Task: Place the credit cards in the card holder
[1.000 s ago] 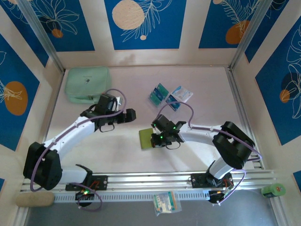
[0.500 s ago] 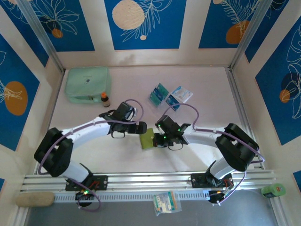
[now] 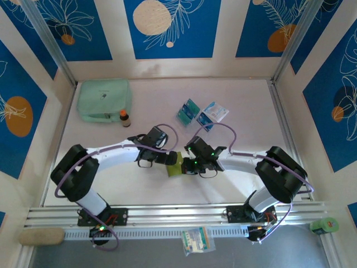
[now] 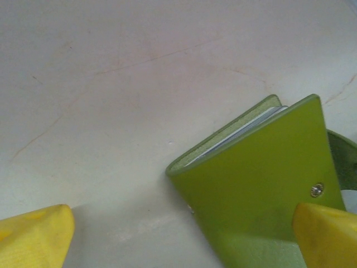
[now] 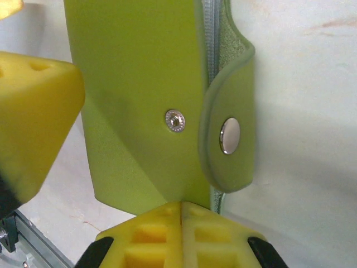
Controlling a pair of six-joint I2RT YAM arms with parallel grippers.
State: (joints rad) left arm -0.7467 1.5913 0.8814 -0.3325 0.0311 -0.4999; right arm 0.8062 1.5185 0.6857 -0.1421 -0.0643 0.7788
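Observation:
The card holder (image 3: 176,166) is an olive-green wallet at the table's middle, tilted up on edge. My right gripper (image 3: 188,163) is shut on its lower cover edge (image 5: 134,84), below the snap stud (image 5: 175,120), and the strap with the round button (image 5: 230,135) hangs loose. My left gripper (image 3: 169,159) stands open at the holder's left side. Its yellow fingers (image 4: 33,237) are spread wide, and the far one rests over the holder's cover (image 4: 262,184). Pale pockets show at the holder's open edge. Teal credit cards (image 3: 188,111) lie farther back on the table.
A mint-green pouch (image 3: 104,99) lies at the back left with a small brown bottle (image 3: 125,118) beside it. A white-and-blue packet (image 3: 215,111) lies next to the cards. On the front ledge are a small packet (image 3: 197,240), a green object (image 3: 324,225) and a beige roll (image 3: 40,235).
My left arm swung right from near the pouch to the card holder, uncovering the bottle. The holder stayed in the right gripper.

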